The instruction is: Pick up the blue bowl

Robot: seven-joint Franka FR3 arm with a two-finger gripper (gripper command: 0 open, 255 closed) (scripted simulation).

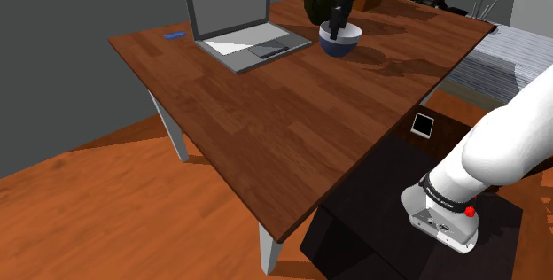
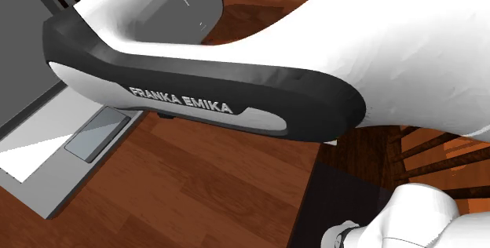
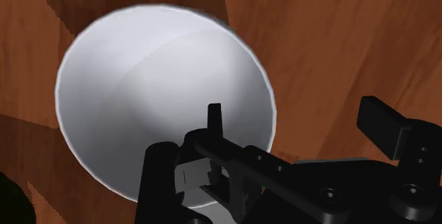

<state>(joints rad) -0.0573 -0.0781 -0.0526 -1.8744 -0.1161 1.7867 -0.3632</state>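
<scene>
We find the round bowl [image 1: 340, 46], dark blue outside and pale grey inside, resting on the brown wooden bench [image 1: 266, 119], directly below the black two-finger gripper [image 1: 334, 30]. In the wrist view the gripper is open. One of its fingers [image 3: 212, 120] hangs inside the bowl and the other stands outside the rim. We see no contact with the wall between them. We judge approach and alignment complete. Remaining steps are to close the jaws on the rim, confirm the hold, and lift the bowl clear of the bench.
</scene>
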